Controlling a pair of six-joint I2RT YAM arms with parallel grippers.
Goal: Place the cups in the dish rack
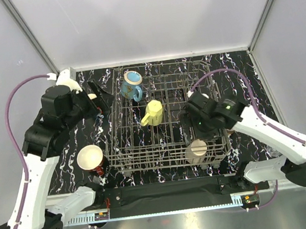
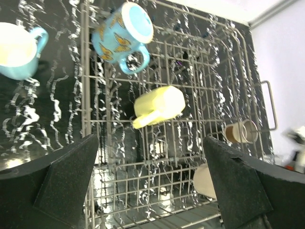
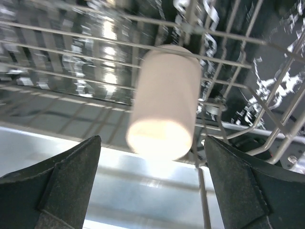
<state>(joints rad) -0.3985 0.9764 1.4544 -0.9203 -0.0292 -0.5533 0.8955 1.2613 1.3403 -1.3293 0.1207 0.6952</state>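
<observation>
Right gripper [image 3: 152, 139] had its fingers spread wide on either side of the cream mug [image 3: 164, 102], not touching it. That mug sat in the lower right corner of the dish rack [image 1: 170, 162]. The blue butterfly mug [image 1: 132, 85] was in the rack's upper left and the yellow mug [image 1: 153, 113] in the middle. Left gripper [image 2: 150, 138] hung wide apart too, holding nothing, by the rack's upper left corner. The red mug [image 1: 91, 158] was out on the table [image 1: 64, 164] just left of the rack, and a plain light blue mug [image 2: 16, 50] showed at the upper left of the left wrist view.
</observation>
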